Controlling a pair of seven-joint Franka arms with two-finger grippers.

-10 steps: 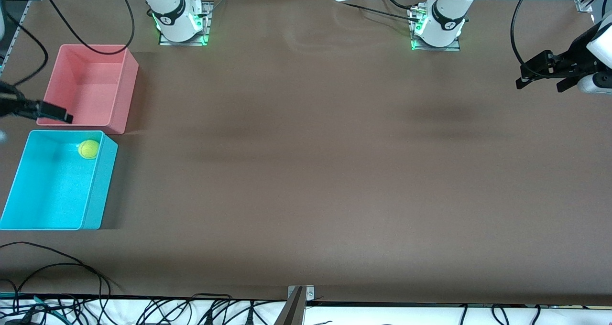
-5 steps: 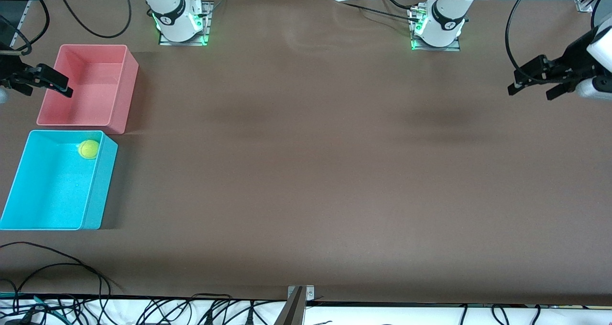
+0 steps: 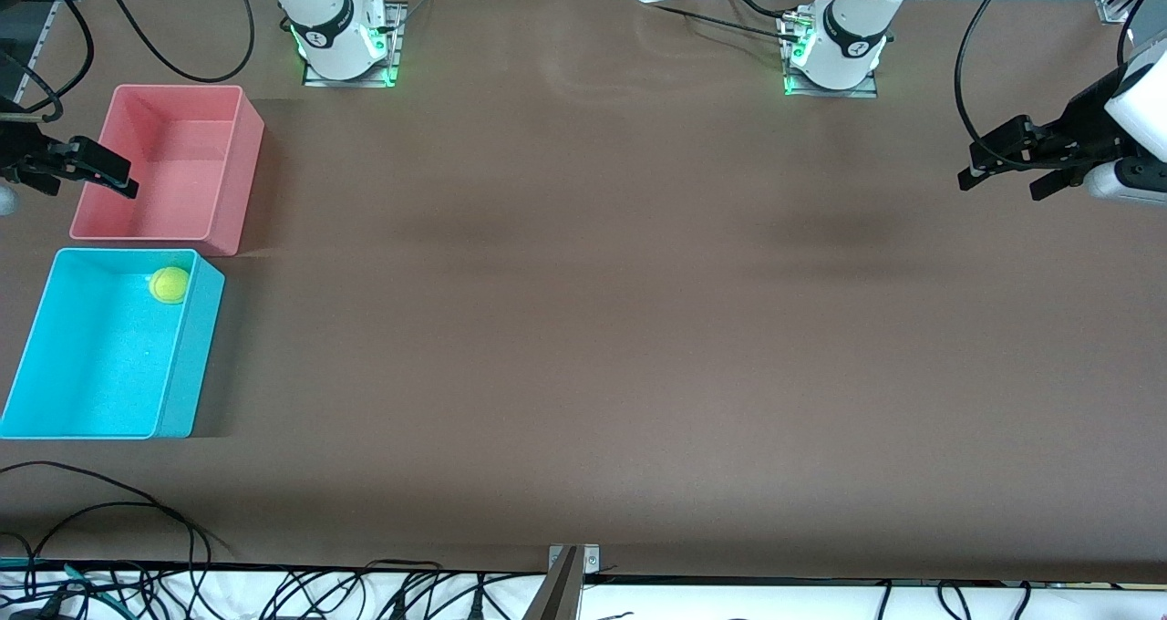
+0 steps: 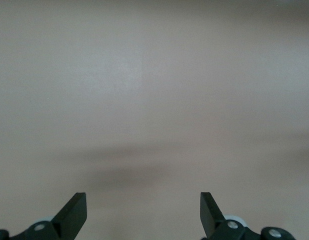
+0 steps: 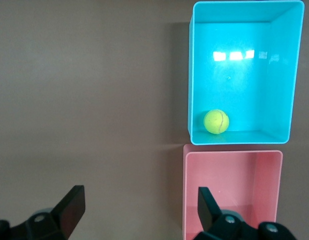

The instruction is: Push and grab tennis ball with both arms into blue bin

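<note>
The tennis ball [image 3: 170,284] lies inside the blue bin [image 3: 91,365], in the corner next to the pink bin; it also shows in the right wrist view [image 5: 216,121], in the blue bin [image 5: 244,75]. My right gripper [image 3: 114,175] is open and empty, up in the air over the pink bin's outer edge at the right arm's end of the table. In its wrist view the right gripper [image 5: 139,207] is spread wide. My left gripper [image 3: 1000,187] is open and empty over bare table at the left arm's end, and its wrist view shows the left gripper [image 4: 143,210] over bare table.
A pink bin [image 3: 164,160] stands empty beside the blue bin, farther from the front camera; it shows in the right wrist view [image 5: 234,185]. Brown table cover [image 3: 583,328] spans the middle. Cables hang along the table's near edge [image 3: 273,593].
My right gripper has moved from over the pink bin's near wall toward the robots' bases. My left gripper has drifted a little toward the table's middle. The ball has not moved.
</note>
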